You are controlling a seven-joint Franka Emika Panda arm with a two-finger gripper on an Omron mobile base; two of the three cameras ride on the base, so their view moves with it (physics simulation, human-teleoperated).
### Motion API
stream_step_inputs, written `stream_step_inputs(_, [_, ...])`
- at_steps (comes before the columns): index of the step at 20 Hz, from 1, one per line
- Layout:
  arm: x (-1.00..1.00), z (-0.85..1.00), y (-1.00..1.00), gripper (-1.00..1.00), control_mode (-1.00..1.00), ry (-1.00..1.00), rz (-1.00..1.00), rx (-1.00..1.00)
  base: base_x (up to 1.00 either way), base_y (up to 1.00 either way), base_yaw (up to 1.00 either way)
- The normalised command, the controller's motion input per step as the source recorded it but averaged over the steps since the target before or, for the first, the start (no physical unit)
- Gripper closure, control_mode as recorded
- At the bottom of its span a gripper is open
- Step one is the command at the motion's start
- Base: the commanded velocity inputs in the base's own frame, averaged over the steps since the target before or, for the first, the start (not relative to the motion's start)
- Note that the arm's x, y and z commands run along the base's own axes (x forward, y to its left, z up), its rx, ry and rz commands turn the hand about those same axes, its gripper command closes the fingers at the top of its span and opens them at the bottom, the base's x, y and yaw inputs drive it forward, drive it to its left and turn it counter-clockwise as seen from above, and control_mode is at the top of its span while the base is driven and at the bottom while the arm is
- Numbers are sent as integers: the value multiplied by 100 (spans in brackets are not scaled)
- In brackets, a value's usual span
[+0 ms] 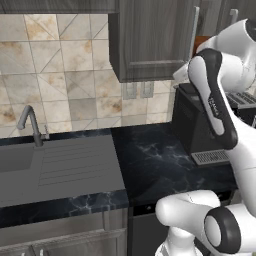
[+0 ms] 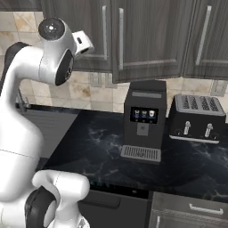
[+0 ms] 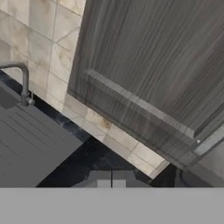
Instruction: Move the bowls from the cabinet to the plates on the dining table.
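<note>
You are looking at the wall cabinet (image 2: 147,40) with one of its doors partly open, long silver bar handles (image 2: 120,32) running down them; in the left base view a sliver of orange-red shows just behind the edge of one door near the arm, but you cannot tell what it is, and the inside of the cabinet is hidden. Your gripper (image 3: 111,179) is closed tight with nothing between the finger tips, raised in front of the cabinet's lower left door, whose framed panel and bottom edge fill the upper right of the hand view. Below the cabinet, on the black veined worktop (image 2: 98,142), a dark coffee machine (image 2: 143,120) stands against the tiled back wall, and a black toaster (image 2: 197,118) sits just beside it toward the right end. At the worktop's left end the grey sink (image 1: 55,167) with its ribbed drainer lies flush in the surface, and a curved grey faucet (image 1: 31,124) rises at its back edge.
</note>
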Motion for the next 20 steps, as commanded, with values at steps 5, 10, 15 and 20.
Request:
stream_step_inputs(5, [2,-16,0,100,-100,-2,-7,-29,0,0,0])
stream_step_inputs(10, [8,-17,0,100,-100,-1,-12,-25,0,0,0])
stream_step_inputs(15, [17,-17,0,100,-100,-2,-13,-30,0,0,0])
stream_step_inputs(20, [29,-12,0,100,-100,0,-13,-26,0,0,0])
